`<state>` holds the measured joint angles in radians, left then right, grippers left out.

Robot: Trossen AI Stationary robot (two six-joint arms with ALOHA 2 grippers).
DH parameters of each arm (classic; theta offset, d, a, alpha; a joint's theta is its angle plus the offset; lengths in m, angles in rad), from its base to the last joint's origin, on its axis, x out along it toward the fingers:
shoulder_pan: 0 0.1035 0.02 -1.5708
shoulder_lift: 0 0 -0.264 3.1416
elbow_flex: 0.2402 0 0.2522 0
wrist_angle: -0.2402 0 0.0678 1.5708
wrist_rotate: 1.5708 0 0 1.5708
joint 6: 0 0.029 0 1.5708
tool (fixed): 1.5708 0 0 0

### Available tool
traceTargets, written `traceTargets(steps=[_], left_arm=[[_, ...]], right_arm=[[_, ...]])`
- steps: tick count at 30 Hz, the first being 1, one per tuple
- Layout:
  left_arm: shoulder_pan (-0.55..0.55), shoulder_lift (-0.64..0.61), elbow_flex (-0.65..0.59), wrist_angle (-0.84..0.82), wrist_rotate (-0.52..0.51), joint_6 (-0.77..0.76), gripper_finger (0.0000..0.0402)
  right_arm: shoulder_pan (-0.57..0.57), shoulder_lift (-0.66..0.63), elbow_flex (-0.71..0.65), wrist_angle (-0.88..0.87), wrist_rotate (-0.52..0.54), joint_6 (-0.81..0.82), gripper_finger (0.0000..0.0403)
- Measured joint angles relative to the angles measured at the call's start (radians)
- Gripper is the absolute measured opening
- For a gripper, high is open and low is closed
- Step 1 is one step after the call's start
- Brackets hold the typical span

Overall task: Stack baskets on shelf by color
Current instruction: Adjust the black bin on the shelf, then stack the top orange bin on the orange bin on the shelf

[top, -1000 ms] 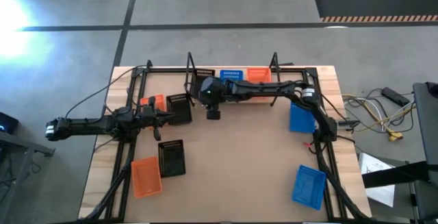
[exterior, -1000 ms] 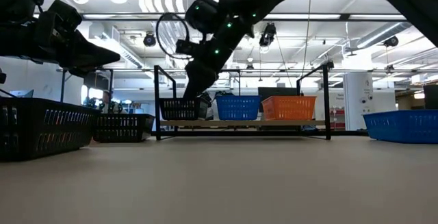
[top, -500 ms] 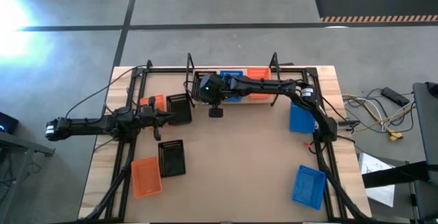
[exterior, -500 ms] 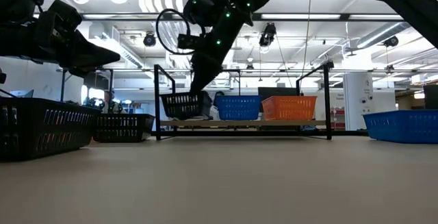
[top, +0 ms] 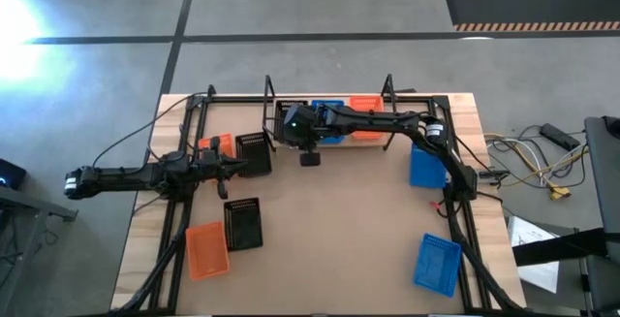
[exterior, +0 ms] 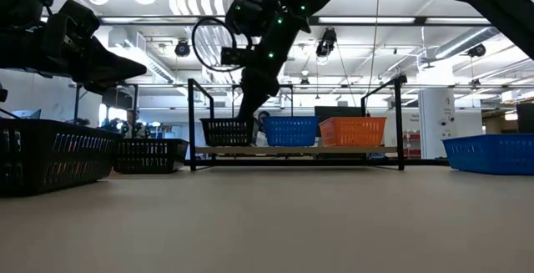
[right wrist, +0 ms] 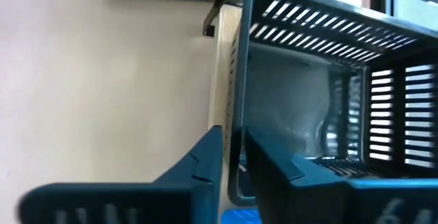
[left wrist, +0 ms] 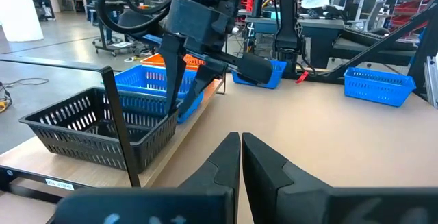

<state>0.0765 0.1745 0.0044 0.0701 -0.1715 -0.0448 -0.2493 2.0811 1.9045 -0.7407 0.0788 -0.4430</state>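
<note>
My right gripper [top: 294, 123] reaches across to the left end of the shelf [exterior: 334, 149] and is shut on a black basket [exterior: 227, 131]. That basket stands level on the board beside a blue basket [exterior: 290, 130] and an orange-red basket [exterior: 352, 130]. My left gripper [top: 230, 169] is shut and hovers at the table's left, beside another black basket [top: 254, 152] and an orange-red one [top: 215, 145]. Its fingers [left wrist: 241, 142] touch nothing. On the tabletop rest a further black basket [top: 242, 222], an orange-red basket [top: 206, 249] and two blue baskets [top: 426, 167] [top: 436, 264]. My right gripper pinches the black basket's near side wall [right wrist: 236, 148], close to the blue basket, with one finger [right wrist: 274, 166] inside and one [right wrist: 198, 162] outside. The fingers come from above, slanting down. The basket's bottom rests flat on the shelf board.
Black wire uprights [exterior: 193, 123] [exterior: 399, 118] stand at both ends of the shelf. A black frame runs along the table's left, right and far sides. The middle of the brown tabletop [top: 339, 220] is bare. Cables lie on the floor to the right.
My right gripper shifted slightly along the shelf toward the blue basket with the black basket. Half a second ago the basket was tipped on the shelf; now it sits level and a little closer to the blue basket.
</note>
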Motion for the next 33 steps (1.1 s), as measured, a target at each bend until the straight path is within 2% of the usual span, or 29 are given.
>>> traceTargets(steps=[6, 11, 14, 19, 24, 29, 33], left_arm=[[0.000, 0.000, 0.000, 0.000, 0.000, 0.000, 0.0000], [0.000, 0.000, 0.000, 0.000, 0.000, 0.000, 0.0000], [0.000, 0.000, 0.000, 0.000, 0.000, 0.000, 0.0000], [0.000, 0.000, 0.000, 0.000, 0.000, 0.000, 0.0000], [0.000, 0.001, 0.000, 0.000, 0.000, 0.000, 0.0000], [0.000, 0.000, 0.000, 0.000, 0.000, 0.000, 0.0000], [0.000, 0.002, 0.000, 0.000, 0.000, 0.033, 0.0000]], right_arm=[[0.000, -0.026, 0.004, -0.073, 0.003, -0.011, 0.0129], [0.025, -0.125, -0.015, -0.116, -0.001, 0.022, 0.0135], [0.078, -0.218, -0.090, -0.102, -0.050, 0.040, 0.0128], [0.218, -0.418, -0.360, 0.040, -0.094, 0.119, 0.0115], [0.404, -0.624, -0.722, 0.265, -0.042, 0.282, 0.0114], [0.616, -0.801, -1.013, 0.453, 0.130, 0.494, 0.0114], [0.785, -0.896, -1.175, 0.560, 0.310, 0.654, 0.0114]])
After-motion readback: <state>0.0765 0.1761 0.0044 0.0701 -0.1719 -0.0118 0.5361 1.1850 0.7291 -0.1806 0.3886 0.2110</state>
